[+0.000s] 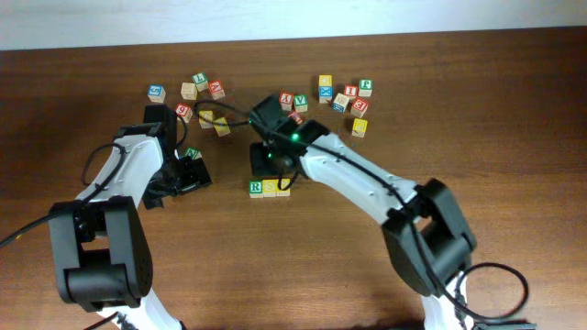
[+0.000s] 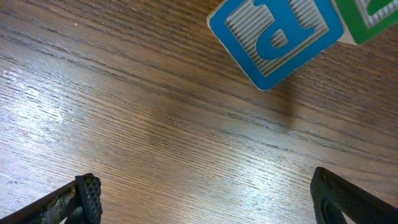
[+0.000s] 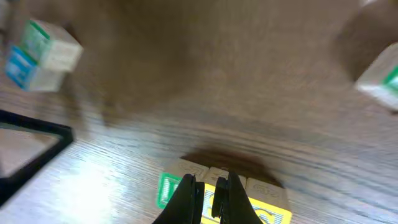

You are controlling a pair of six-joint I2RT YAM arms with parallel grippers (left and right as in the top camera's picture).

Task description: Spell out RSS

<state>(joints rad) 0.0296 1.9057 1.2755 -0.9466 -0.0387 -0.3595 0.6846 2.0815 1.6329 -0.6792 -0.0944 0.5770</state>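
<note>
Three cubes stand in a row on the table: a green-and-white R cube [image 1: 256, 188], a yellow cube [image 1: 270, 188] and a second yellow cube [image 1: 283, 187]. In the right wrist view the green R cube [image 3: 166, 188] sits left of the two yellow cubes [image 3: 270, 208]. My right gripper [image 3: 211, 196] hangs just above the middle cube with its fingers nearly together and nothing between them; in the overhead view [image 1: 271, 165] it covers the row's far side. My left gripper [image 2: 205, 193] is wide open and empty over bare wood, left of the row [image 1: 188, 170].
A blue-faced cube [image 2: 273, 37] and a green-faced cube [image 2: 373, 15] lie just beyond my left fingers. Loose cubes lie scattered at the back left [image 1: 189, 90] and back right [image 1: 344, 99] of the wooden table [image 1: 459, 110].
</note>
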